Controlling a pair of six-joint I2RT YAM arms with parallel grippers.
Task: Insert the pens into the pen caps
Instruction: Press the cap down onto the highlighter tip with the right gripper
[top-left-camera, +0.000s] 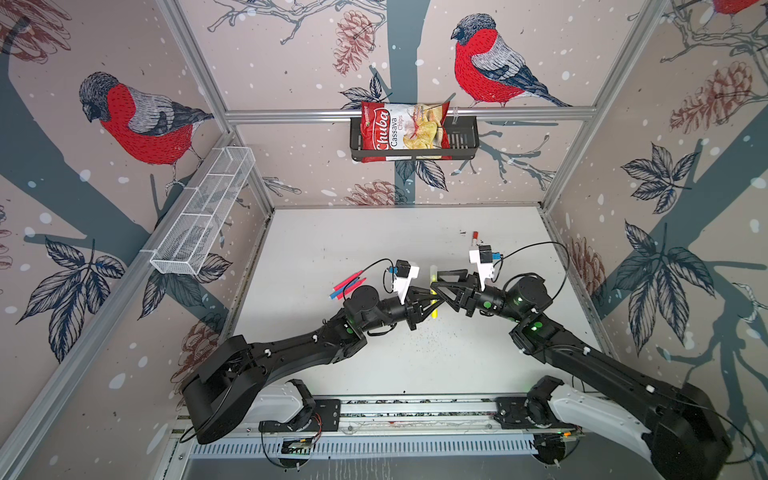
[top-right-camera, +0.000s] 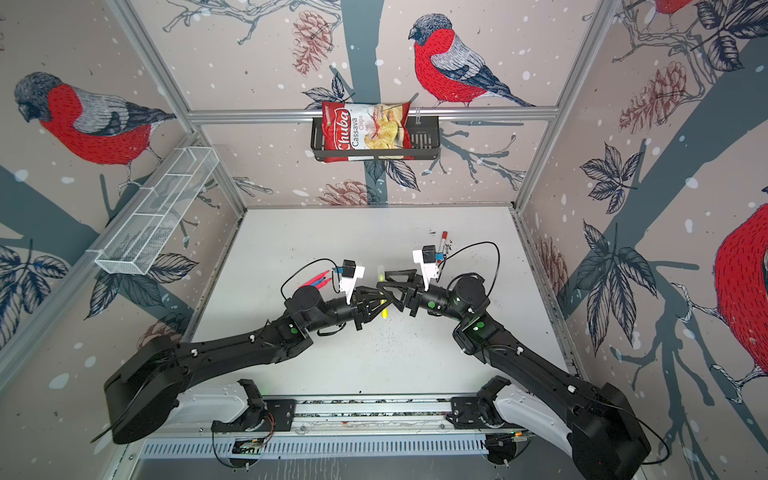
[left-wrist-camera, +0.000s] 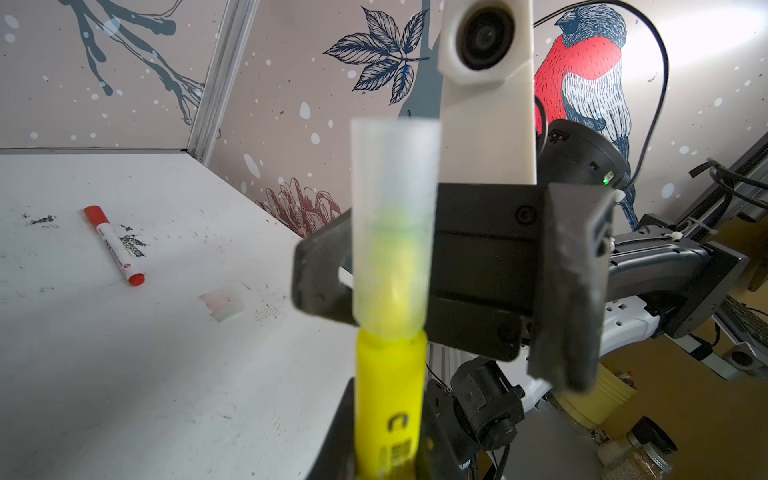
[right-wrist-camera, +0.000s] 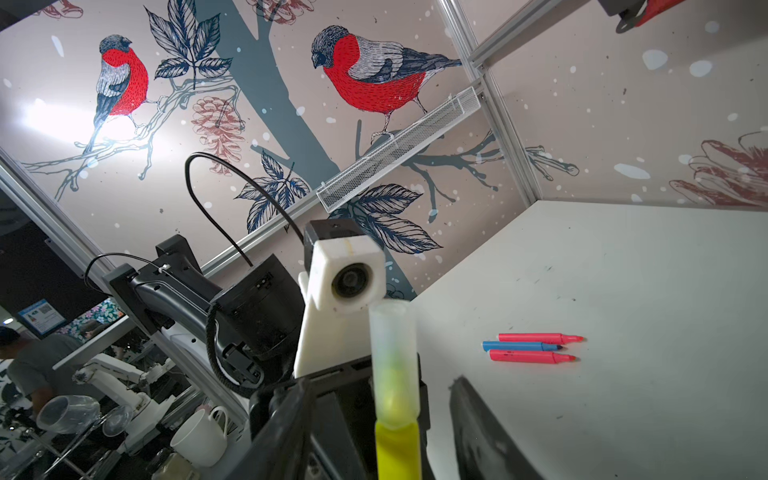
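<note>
Well to the left of the yellow pen (left-wrist-camera: 390, 399), two pink pens (right-wrist-camera: 536, 338) and a blue pen (right-wrist-camera: 519, 345) are seen lying side by side on the table (top-left-camera: 353, 232), their tips bare. Just left of the yellow pen, the left gripper (top-left-camera: 428, 300) is seen with its jaws clamped on the barrel, and the pen is held above the table. A translucent cap (left-wrist-camera: 392, 216) is seated over the pen's tip end, the yellow showing through it. Just right of the pen, the right gripper (top-left-camera: 435, 280) is seen with its jaws parted on either side of the cap, a gap being left on each side in the right wrist view. Beyond the pen and to its right, a white-barrelled marker (top-left-camera: 473, 239) with red ends is laid on the table, well apart.
</note>
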